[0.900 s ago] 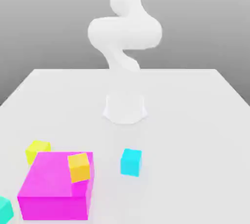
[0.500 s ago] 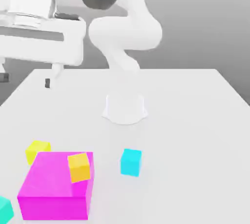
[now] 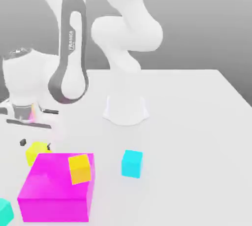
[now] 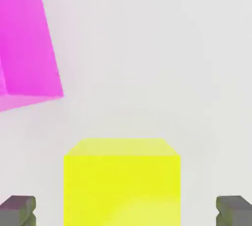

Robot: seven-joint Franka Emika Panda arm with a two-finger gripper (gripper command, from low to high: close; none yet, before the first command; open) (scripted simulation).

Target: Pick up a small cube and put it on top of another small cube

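The small yellow cube (image 3: 34, 153) rests on the white table (image 3: 187, 121), just behind the big magenta block (image 3: 56, 190) at the exterior view's left. My gripper (image 3: 35, 144) has come down over it and is open, one dark fingertip on each side of the cube. In the hand view the yellow cube (image 4: 122, 180) sits centred between the two fingertips (image 4: 17, 210), with a clear gap on both sides. Nothing is held. A small orange cube (image 3: 79, 168) lies on top of the magenta block. A small cyan cube (image 3: 132, 163) stands on the table to its right.
The magenta block (image 4: 24, 43) stands close beside the yellow cube. Another teal cube (image 3: 4, 210) shows at the exterior view's bottom-left edge. The arm's white base (image 3: 126, 109) stands mid-table, with bare table to the right of it.
The arm swung into view from above and lowered its hand to the yellow cube, fingers now straddling it. No cube has moved.
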